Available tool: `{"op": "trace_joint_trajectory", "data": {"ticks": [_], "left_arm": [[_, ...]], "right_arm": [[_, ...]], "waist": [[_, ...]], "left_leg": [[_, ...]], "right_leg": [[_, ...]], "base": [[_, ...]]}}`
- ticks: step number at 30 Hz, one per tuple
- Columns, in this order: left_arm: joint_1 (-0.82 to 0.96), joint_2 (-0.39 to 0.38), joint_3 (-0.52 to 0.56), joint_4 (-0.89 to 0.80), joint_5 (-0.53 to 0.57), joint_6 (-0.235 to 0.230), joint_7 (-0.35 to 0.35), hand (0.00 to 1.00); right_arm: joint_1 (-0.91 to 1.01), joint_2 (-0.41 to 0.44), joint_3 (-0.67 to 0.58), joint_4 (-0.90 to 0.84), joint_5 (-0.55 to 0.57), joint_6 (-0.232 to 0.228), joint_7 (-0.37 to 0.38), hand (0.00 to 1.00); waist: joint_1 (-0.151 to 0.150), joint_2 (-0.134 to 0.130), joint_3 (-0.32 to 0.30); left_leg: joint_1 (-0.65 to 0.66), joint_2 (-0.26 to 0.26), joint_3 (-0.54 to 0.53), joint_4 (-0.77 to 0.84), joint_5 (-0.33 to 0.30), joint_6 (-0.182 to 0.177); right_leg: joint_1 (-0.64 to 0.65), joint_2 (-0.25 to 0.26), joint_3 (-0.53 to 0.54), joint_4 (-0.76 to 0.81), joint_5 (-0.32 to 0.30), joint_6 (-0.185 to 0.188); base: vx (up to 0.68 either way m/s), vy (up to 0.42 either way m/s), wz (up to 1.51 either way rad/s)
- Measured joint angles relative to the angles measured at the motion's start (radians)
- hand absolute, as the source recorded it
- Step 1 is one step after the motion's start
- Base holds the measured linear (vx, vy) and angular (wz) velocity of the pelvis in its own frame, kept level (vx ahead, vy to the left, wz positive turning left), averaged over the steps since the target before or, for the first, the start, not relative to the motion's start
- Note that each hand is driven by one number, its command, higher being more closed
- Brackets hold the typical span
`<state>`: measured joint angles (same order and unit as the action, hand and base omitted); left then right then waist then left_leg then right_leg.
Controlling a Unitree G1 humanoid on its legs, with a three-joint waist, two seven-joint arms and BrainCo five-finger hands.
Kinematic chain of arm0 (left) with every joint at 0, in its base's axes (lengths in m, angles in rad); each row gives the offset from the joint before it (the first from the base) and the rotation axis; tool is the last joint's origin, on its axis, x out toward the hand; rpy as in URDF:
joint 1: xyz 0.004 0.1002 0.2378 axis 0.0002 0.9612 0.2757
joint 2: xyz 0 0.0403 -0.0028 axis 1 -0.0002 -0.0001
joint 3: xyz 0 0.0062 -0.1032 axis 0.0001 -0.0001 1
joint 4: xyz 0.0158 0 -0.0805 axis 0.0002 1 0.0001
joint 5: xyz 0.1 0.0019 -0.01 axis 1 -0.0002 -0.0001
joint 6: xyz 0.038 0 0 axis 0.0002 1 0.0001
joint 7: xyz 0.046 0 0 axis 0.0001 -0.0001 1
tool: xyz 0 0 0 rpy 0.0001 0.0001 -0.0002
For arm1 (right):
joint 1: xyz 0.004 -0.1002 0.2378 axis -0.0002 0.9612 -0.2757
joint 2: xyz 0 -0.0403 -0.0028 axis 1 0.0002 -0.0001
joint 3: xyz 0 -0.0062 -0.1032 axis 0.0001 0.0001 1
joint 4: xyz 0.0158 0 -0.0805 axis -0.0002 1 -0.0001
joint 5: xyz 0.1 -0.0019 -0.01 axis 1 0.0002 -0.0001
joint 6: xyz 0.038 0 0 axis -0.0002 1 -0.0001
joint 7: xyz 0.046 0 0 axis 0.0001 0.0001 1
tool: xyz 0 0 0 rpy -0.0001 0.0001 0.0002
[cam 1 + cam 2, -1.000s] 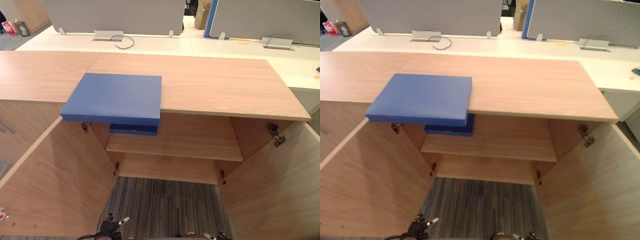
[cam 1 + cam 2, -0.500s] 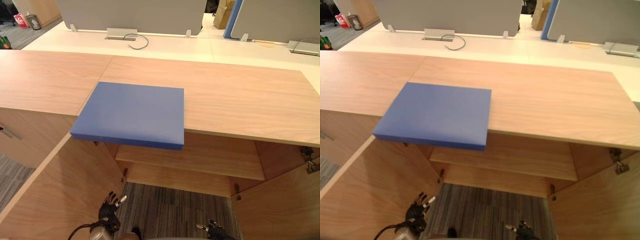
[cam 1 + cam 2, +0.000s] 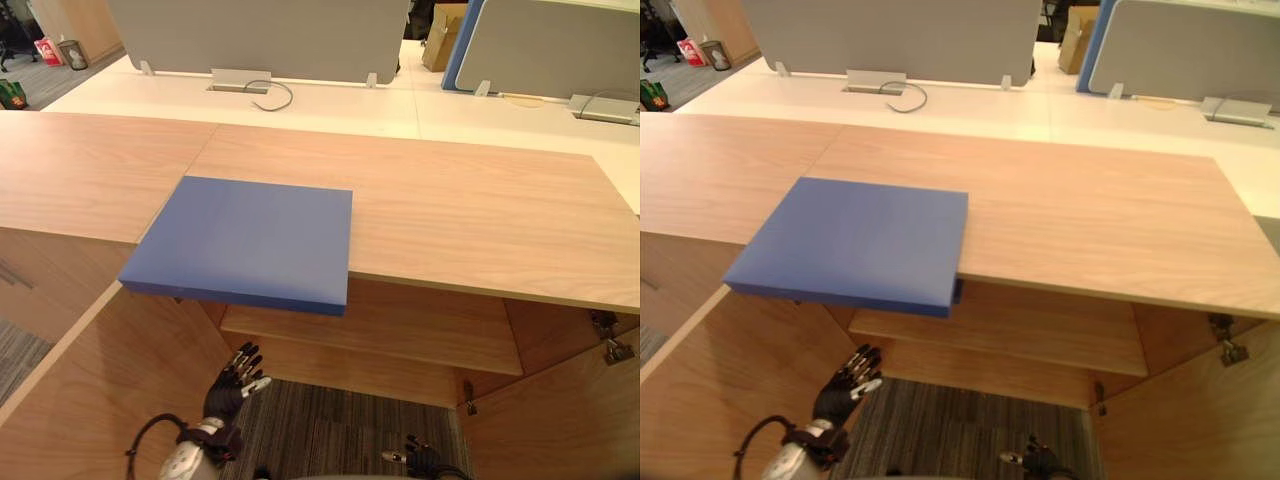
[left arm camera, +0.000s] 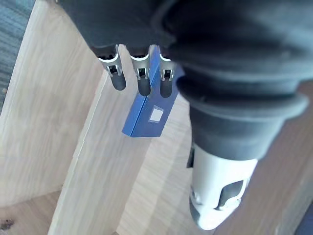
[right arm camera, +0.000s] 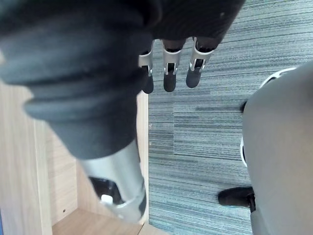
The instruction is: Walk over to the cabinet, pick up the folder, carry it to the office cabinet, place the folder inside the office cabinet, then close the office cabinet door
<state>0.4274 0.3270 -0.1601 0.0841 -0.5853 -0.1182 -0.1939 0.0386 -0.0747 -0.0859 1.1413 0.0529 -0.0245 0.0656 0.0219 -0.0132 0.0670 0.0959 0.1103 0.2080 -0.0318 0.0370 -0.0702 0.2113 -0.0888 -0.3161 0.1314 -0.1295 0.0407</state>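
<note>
You are seeing the blue folder (image 3: 245,240) lying flat on the cabinet (image 3: 480,210) top. Its wider side is running along the front edge, slightly skewed, and its near edge is overhanging the open compartment. A blue sliver (image 3: 958,291) is peeking out beneath it; you cannot tell what it is. The left hand (image 3: 232,375) is hanging below with straight fingers, empty, higher than half a second ago. The right hand (image 3: 420,462), cut off low over the carpet (image 3: 330,430), is showing relaxed, empty fingers.

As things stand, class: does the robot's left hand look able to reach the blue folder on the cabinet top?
Probably yes: the folder overhangs the cabinet top, and the open left hand sits below it, nothing between.
</note>
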Motion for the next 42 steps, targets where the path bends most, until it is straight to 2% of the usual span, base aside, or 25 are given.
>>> {"op": "trace_joint_trajectory", "data": {"ticks": [3,6,12,14,18,19,21,22,24,27,29,30,31,32,33,34,36,38,39,42], "left_arm": [[0.060,-0.001,0.045,0.005,0.009,0.031,-0.004,0.00],[0.078,-0.022,0.043,0.046,0.064,0.085,-0.002,0.00],[0.168,-0.108,0.122,0.063,0.150,0.142,0.003,0.00],[0.184,-0.118,0.168,0.036,0.165,0.159,0.003,0.00],[0.183,-0.145,0.282,-0.166,0.233,0.172,0.015,0.00],[0.153,-0.191,0.350,-0.282,0.255,0.170,0.039,0.00],[0.111,-0.247,0.399,-0.385,0.275,0.149,0.088,0.00],[0.078,-0.289,0.418,-0.468,0.276,0.112,0.152,0.00],[0.051,-0.316,0.419,-0.541,0.283,0.075,0.214,0.00],[-0.015,-0.359,0.419,-0.703,0.334,-0.010,0.332,0.00],[-0.045,-0.361,0.419,-0.762,0.400,-0.051,0.395,0.00],[-0.063,-0.358,0.422,-0.802,0.488,-0.072,0.449,0.00],[-0.068,-0.356,0.423,-0.816,0.512,-0.078,0.465,0.00],[-0.078,-0.342,0.417,-0.836,0.594,-0.082,0.504,0.00],[-0.094,-0.305,0.411,-0.841,0.664,-0.083,0.526,0.00],[-0.104,-0.276,0.408,-0.841,0.691,-0.082,0.533,0.00],[-0.152,-0.147,0.401,-0.841,0.841,-0.081,0.551,0.00],[-0.181,-0.073,0.388,-0.841,0.919,-0.082,0.557,0.00],[-0.203,-0.005,0.356,-0.841,0.988,-0.085,0.559,0.00],[-0.233,0.096,0.271,-0.837,1.109,-0.095,0.556,0.00]], "right_arm": [[-0.005,0.002,0.002,0.001,-0.027,0.007,0.011,0.00],[-0.125,0.007,0.088,0.052,-0.036,0.059,0.009,0.00],[-0.190,0.009,0.037,0.069,-0.035,0.074,0.021,0.00],[-0.179,0.014,0.034,0.070,-0.035,0.083,0.022,0.00],[-0.151,0.032,0.026,0.070,-0.035,0.098,0.025,0.00],[-0.141,0.036,0.024,0.071,-0.035,0.102,0.029,0.00],[-0.124,0.043,0.002,0.071,-0.034,0.102,0.029,0.00],[-0.110,0.047,-0.005,0.075,-0.034,0.103,0.029,0.00],[-0.099,0.052,-0.011,0.080,-0.034,0.103,0.029,0.00],[-0.103,0.060,-0.050,0.079,-0.032,0.090,0.019,0.00],[-0.103,0.060,-0.051,0.078,-0.028,0.076,0.009,0.00],[-0.102,0.060,-0.051,0.079,-0.025,0.069,0.003,0.00],[-0.100,0.060,-0.050,0.079,-0.025,0.069,0.001,0.00],[-0.100,0.059,-0.047,0.082,-0.025,0.067,-0.005,0.00],[-0.103,0.057,-0.045,0.091,-0.025,0.064,-0.009,0.00],[-0.105,0.057,-0.043,0.093,-0.025,0.064,-0.010,0.00],[-0.110,0.058,-0.036,0.099,-0.031,0.062,-0.011,0.00],[-0.112,0.057,-0.025,0.105,-0.033,0.061,-0.012,0.00],[-0.115,0.054,0.002,0.109,-0.034,0.060,-0.013,0.00],[-0.115,0.050,0.027,0.110,-0.034,0.056,-0.012,0.00]], "waist": [[0.014,0.002,0.000],[0.044,0.006,0.002],[0.080,0.005,0.001],[0.084,0.005,0.002],[0.098,0.008,0.004],[0.098,0.010,0.004],[0.099,0.016,0.008],[0.101,0.013,0.013],[0.104,0.018,0.016],[0.093,0.019,0.022],[0.085,0.024,0.024],[0.080,0.024,0.022],[0.080,0.024,0.020],[0.081,0.023,0.018],[0.086,0.022,0.019],[0.087,0.021,0.019],[0.087,0.016,0.020],[0.086,0.010,0.020],[0.083,0.004,0.018],[0.078,-0.009,0.011]], "left_leg": [[0.011,0.001,-0.001,0.000,0.000,0.000],[0.007,-0.002,-0.004,-0.014,0.007,-0.011],[0.008,-0.030,-0.053,-0.047,0.034,0.000],[0.007,-0.039,-0.057,-0.054,0.042,0.006],[-0.003,-0.055,-0.068,-0.055,0.058,0.017],[-0.022,-0.060,-0.087,-0.055,0.067,0.018],[-0.043,-0.066,-0.106,-0.059,0.074,0.019],[-0.049,-0.072,-0.112,-0.060,0.080,0.015],[-0.057,-0.077,-0.114,-0.061,0.087,0.022],[-0.077,-0.093,-0.148,-0.062,0.107,0.034],[-0.083,-0.093,-0.164,-0.062,0.119,0.035],[-0.085,-0.094,-0.169,-0.062,0.128,0.033],[-0.087,-0.097,-0.170,-0.062,0.132,0.033],[-0.094,-0.093,-0.175,-0.062,0.135,0.035],[-0.100,-0.092,-0.176,-0.062,0.138,0.036],[-0.104,-0.091,-0.176,-0.062,0.140,0.034],[-0.115,-0.088,-0.172,-0.062,0.148,0.029],[-0.115,-0.087,-0.164,-0.062,0.150,0.033],[-0.114,-0.087,-0.155,-0.062,0.150,0.033],[-0.115,-0.085,-0.139,-0.061,0.150,0.033]], "right_leg": [[0.011,0.001,0.000,0.000,0.001,-0.002],[0.010,0.000,-0.005,-0.004,0.002,-0.002],[0.018,-0.022,-0.027,-0.008,0.003,0.001],[0.018,-0.030,-0.039,-0.012,0.004,0.003],[0.021,-0.044,-0.056,-0.021,0.004,0.004],[0.015,-0.046,-0.065,-0.025,0.004,0.004],[0.014,-0.046,-0.067,-0.037,0.008,0.011],[0.016,-0.049,-0.067,-0.052,0.009,0.012],[0.015,-0.051,-0.070,-0.064,0.009,0.014],[0.016,-0.053,-0.096,-0.093,0.005,0.039],[0.016,-0.051,-0.113,-0.091,0.005,0.041],[0.016,-0.050,-0.120,-0.091,0.004,0.043],[0.014,-0.050,-0.120,-0.091,0.005,0.043],[0.011,-0.047,-0.119,-0.094,0.004,0.043],[0.006,-0.046,-0.119,-0.097,0.006,0.042],[0.002,-0.044,-0.118,-0.099,0.007,0.041],[-0.005,-0.037,-0.112,-0.115,0.022,0.041],[-0.005,-0.034,-0.101,-0.125,0.030,0.040],[-0.006,-0.030,-0.091,-0.127,0.035,0.039],[-0.015,-0.030,-0.074,-0.126,0.036,0.038]], "base": [[-0.01,-0.041,0.00],[-0.02,-0.031,0.02],[-0.06,0.003,0.25],[-0.07,0.024,0.09],[-0.09,0.014,0.09],[-0.13,0.011,0.30],[-0.11,0.021,0.28],[-0.11,0.029,0.12],[-0.14,0.032,0.06],[-0.13,0.014,0.19],[-0.12,0.037,0.26],[-0.10,0.055,0.21],[-0.08,0.055,0.17],[-0.03,0.038,0.09],[-0.03,0.031,0.07],[0.00,0.000,0.00],[0.00,0.015,-0.07],[0.02,0.006,-0.18],[0.02,0.001,-0.20],[0.02,0.005,-0.17]]}}
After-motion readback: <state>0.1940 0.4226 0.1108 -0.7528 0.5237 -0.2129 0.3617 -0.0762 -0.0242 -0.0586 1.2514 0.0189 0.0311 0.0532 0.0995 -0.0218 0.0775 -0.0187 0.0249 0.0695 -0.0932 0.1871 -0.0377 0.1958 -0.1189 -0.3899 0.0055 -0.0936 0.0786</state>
